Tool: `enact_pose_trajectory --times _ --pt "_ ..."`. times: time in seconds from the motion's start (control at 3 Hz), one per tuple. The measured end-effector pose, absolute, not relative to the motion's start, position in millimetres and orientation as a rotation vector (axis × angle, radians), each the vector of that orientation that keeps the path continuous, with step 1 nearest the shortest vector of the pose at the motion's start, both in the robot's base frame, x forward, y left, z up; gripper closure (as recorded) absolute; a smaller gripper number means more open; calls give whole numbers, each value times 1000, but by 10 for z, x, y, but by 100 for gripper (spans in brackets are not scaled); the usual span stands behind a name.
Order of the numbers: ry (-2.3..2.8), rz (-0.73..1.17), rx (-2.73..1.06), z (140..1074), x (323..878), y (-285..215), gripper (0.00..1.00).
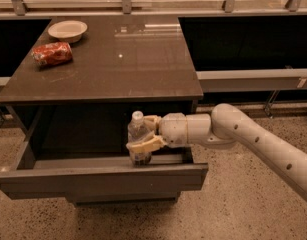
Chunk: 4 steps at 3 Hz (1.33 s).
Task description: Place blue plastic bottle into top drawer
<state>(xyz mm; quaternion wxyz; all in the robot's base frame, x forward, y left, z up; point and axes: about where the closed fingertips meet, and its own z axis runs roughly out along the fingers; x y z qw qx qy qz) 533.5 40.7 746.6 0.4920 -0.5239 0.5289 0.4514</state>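
Observation:
The blue plastic bottle is a small clear bottle with a white cap, standing upright inside the pulled-out top drawer, near its front, a little right of the middle. My gripper reaches in from the right under the dark cabinet top, and its cream fingers are closed around the bottle's body. The bottle's base is at or just above the drawer floor, visible just above the grey front panel's top edge.
The dark cabinet top carries a red snack bag and a white bowl at its back left. A railing and a low ledge run behind and to the right. Speckled floor lies in front.

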Motion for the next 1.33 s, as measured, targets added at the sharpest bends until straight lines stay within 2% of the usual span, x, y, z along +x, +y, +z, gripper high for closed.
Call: enact_pose_trajectory --times 0.33,1.33 --pt "1330 1086 -1290 7391 5245 352 82" --pt "1328 1095 -1295 7373 5216 403 13"
